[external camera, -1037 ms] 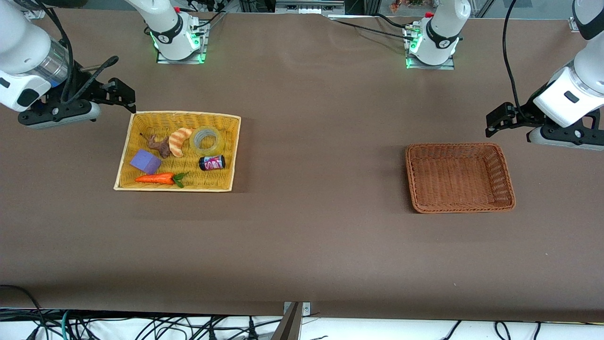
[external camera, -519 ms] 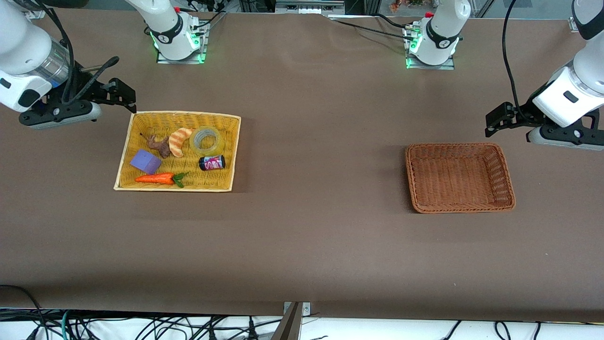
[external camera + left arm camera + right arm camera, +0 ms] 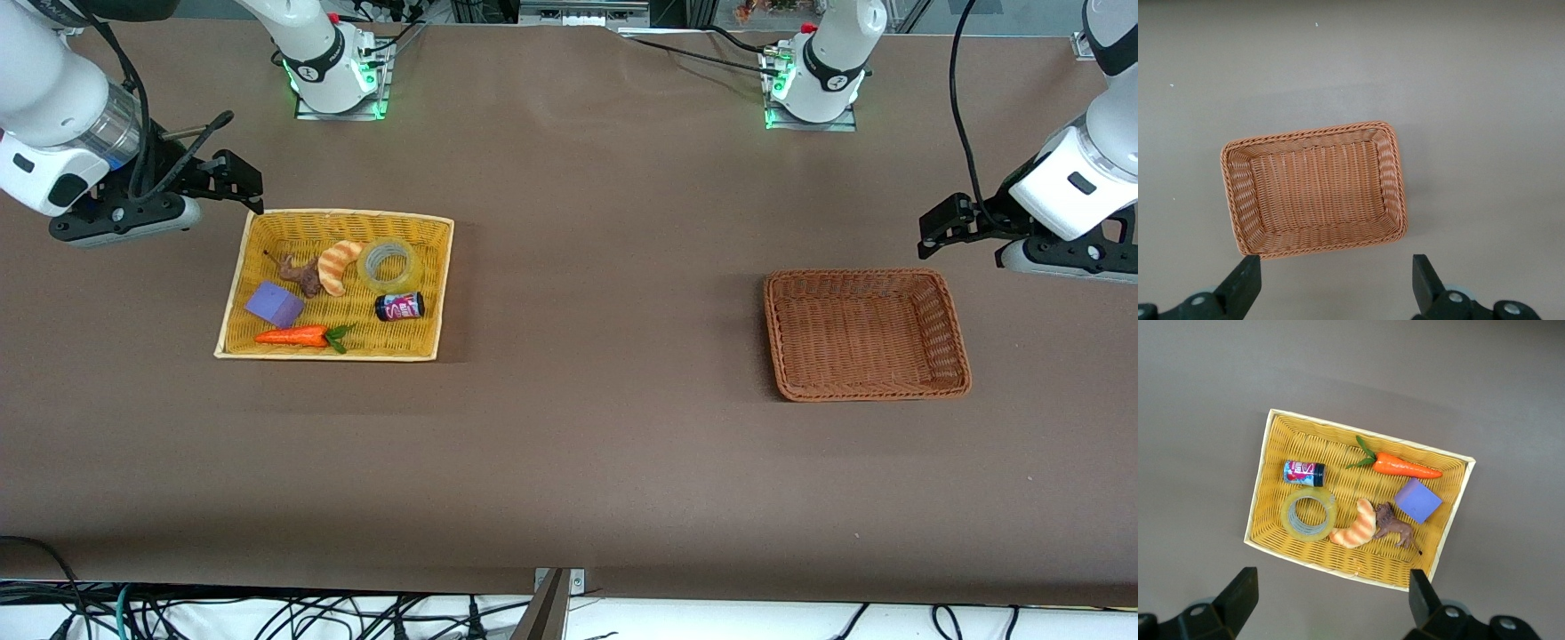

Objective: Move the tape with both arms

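The tape [image 3: 388, 264], a pale-yellow translucent roll with a grey core, lies flat in the yellow wicker basket [image 3: 347, 214] toward the right arm's end of the table. It also shows in the right wrist view [image 3: 1308, 515]. My right gripper [image 3: 233, 178] hangs open and empty in the air beside that basket's corner; in its wrist view [image 3: 1331, 597] the jaws stand wide apart over bare table next to the basket's rim [image 3: 1338, 430]. My left gripper [image 3: 944, 220] is open and empty in the air beside the brown wicker basket [image 3: 853, 276], also in the left wrist view [image 3: 1335, 283].
The yellow basket also holds a striped orange croissant toy [image 3: 338, 265] touching the tape, a brown animal figure [image 3: 300, 271], a purple block [image 3: 274, 304], a carrot [image 3: 298, 336] and a small dark can [image 3: 399, 307]. The brown basket [image 3: 1311, 132] holds nothing.
My right gripper has shifted slightly toward the yellow basket. My left gripper has barely moved. Nothing in the baskets has moved.
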Controlling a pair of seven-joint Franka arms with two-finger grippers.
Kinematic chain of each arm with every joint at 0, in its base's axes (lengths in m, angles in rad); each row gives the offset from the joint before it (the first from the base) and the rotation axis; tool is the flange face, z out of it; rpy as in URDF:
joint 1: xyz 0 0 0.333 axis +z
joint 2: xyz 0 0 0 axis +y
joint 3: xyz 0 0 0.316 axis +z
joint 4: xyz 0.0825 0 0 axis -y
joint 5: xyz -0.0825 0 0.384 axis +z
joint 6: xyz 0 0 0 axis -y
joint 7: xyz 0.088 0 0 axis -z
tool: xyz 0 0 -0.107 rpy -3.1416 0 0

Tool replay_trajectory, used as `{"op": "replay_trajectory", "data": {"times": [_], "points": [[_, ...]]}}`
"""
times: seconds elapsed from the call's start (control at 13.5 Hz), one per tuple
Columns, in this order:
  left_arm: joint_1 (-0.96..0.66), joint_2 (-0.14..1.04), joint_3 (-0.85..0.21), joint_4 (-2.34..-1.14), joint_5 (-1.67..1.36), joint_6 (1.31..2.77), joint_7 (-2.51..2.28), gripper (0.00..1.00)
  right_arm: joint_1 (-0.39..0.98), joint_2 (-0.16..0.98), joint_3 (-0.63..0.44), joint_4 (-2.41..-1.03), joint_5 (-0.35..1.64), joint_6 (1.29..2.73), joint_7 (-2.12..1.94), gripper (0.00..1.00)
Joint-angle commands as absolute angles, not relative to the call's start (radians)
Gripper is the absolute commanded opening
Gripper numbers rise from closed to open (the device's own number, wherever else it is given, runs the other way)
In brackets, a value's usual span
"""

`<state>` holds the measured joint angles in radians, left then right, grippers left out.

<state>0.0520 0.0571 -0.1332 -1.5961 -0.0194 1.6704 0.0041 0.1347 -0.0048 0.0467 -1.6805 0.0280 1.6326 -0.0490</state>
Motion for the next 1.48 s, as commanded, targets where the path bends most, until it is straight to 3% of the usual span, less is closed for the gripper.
{"op": "replay_trajectory", "data": {"times": [0.0,0.37,0.67,0.96,1.41], "points": [[0.055,0.054,-0.140,-1.582,0.000,1.652,0.009,1.00,0.133,-0.017,0.052,-1.747,0.034,1.646,-0.038,1.00],[0.057,0.054,-0.138,-1.582,0.000,1.652,0.009,1.00,0.137,-0.031,0.149,-2.024,0.006,1.905,0.099,1.00],[0.055,0.054,-0.138,-1.582,0.000,1.651,0.008,1.00,0.137,-0.009,0.161,-2.282,-0.002,2.210,0.118,1.00],[0.055,0.054,-0.140,-1.582,0.000,1.652,0.008,1.00,0.137,0.109,0.161,-2.335,-0.002,2.307,0.120,1.00],[0.049,0.054,-0.138,-1.582,-0.003,1.652,0.011,1.00,0.137,0.224,0.156,-2.437,-0.002,2.580,0.115,1.00]]}}
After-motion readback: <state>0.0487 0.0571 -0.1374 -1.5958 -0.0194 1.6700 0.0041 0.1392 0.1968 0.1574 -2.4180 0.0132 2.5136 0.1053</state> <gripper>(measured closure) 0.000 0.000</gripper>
